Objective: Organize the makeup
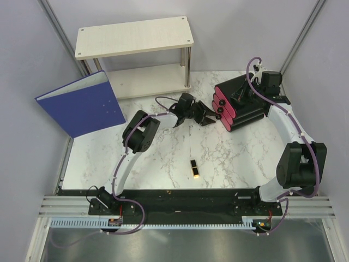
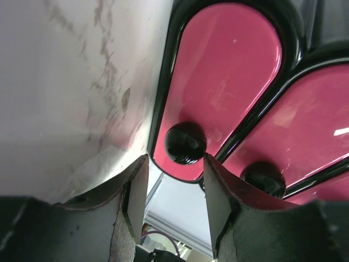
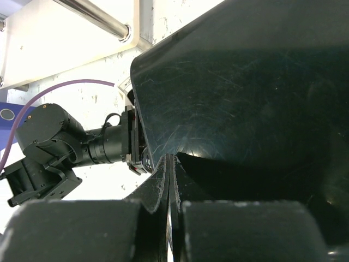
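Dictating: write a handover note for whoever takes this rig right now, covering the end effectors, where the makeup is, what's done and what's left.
The left end effector is open, its fingertips on either side of a black knob on a pink drawer, not yet closed on it.
The right end effector is shut, against the top of the organizer box.
The lipstick lies on the table, apart from the box. No other makeup shows.
Left to do, probably: pull the drawer open and stow the lipstick.
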Robot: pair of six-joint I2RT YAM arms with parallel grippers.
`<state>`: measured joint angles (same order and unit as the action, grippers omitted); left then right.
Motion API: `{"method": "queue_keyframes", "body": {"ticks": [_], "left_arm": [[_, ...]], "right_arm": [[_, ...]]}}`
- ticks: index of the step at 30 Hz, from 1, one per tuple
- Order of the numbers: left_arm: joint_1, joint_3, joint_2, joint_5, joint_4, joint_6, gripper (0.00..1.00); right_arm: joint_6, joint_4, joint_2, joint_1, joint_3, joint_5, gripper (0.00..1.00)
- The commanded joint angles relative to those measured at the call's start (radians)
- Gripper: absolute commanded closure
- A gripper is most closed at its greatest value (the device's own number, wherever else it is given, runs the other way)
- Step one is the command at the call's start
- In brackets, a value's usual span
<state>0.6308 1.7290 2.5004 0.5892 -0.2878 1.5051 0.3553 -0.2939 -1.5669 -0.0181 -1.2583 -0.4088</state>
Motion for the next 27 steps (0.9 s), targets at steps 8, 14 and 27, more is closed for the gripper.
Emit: {"method": "queue_keyframes", "body": {"ticks": [8, 14, 27], "left_arm": [[0.023, 0.081, 0.069, -0.038, -0.016, 0.087, 0.50], [0.038, 0.107, 0.094, -0.029, -0.011, 0.101, 0.65], [0.010, -0.038, -0.012, -0.019, 0.009, -0.011, 0.98]], "right_arm": [[-0.062, -0.314, -0.078, -0.005, 0.115, 0.088, 1.00], [-0.067, -0.312, -0.085, -0.005, 0.114, 0.088, 1.00], [-0.061, -0.309, -0.087, -0.005, 0.108, 0.082, 1.00]]}}
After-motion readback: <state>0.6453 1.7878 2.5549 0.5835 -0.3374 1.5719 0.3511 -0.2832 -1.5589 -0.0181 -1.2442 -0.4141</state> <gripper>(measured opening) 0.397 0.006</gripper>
